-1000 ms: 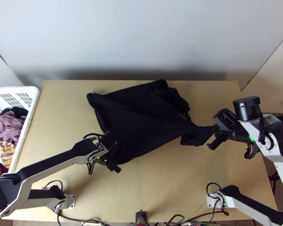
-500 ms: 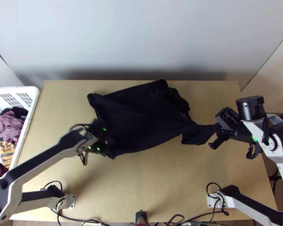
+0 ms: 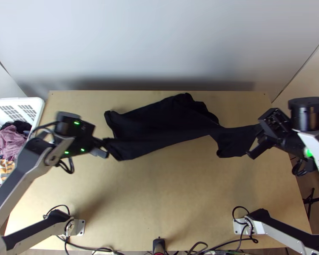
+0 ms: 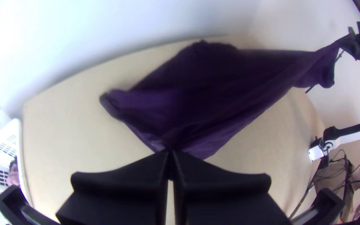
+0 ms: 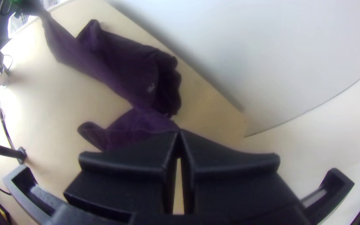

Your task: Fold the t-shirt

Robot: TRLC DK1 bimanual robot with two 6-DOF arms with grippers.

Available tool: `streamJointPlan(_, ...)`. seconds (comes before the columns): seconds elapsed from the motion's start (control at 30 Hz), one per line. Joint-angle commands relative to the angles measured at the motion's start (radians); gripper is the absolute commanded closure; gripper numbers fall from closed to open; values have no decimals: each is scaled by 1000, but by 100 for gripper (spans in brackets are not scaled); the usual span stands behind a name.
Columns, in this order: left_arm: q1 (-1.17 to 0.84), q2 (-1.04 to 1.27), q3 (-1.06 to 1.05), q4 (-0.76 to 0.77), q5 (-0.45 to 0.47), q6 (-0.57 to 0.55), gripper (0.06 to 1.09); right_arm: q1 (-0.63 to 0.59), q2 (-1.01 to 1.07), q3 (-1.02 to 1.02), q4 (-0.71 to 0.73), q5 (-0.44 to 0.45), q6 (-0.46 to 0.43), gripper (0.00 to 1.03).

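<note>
- A dark t-shirt [image 3: 159, 123], small pale print [image 5: 151, 87] on its cloth, stretches unfolded across the wooden desk [image 3: 172, 204], its far side near the desk's far edge.
- Two ends are gripped, one in the left claw [image 3: 103, 145], one in the right claw [image 3: 258, 136], the near side pulled nearly straight between them.
- Toward the right, cloth lies bunched at the far side; a loose flap droops beside the right claw.

Arms wide apart. Left gripper [image 3: 104, 146] pointing inward, fingers [image 4: 121, 183] meeting at tips. Right gripper [image 3: 260, 133] pointing inward too, fingers [image 5: 230, 166] likewise together.
</note>
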Motion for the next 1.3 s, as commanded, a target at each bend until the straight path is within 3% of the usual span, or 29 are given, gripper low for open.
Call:
streamJointPlan(0.0, 66, -86, 224, 16, 0, 39, 105, 4, 14, 165, -11, 74, -24, 100)
streamJointPlan(0.3, 69, -60, 670, 21, 1, 77, 105, 7, 31, 416, 39, 204, -78, 100)
streamJointPlan(0.6, 68, -22, 1002, -28, 1, 85, 105, 7, -5, 509, 283, 343, -299, 100)
streamJointPlan(0.8, 83, -63, 1014, -43, -26, 85, 105, 7, -26, 515, 355, 351, -372, 100)
streamJointPlan(0.97, 80, -95, 989, -132, -14, 71, 105, 7, -49, 517, 286, 348, -360, 100)
streamJointPlan(1.13, 86, -138, 985, -142, -16, 70, 105, 5, -104, 521, 285, 350, -432, 100)
streamJointPlan(1.27, 92, -171, 968, -157, -13, 71, 105, -1, -141, 521, 236, 348, -430, 100)
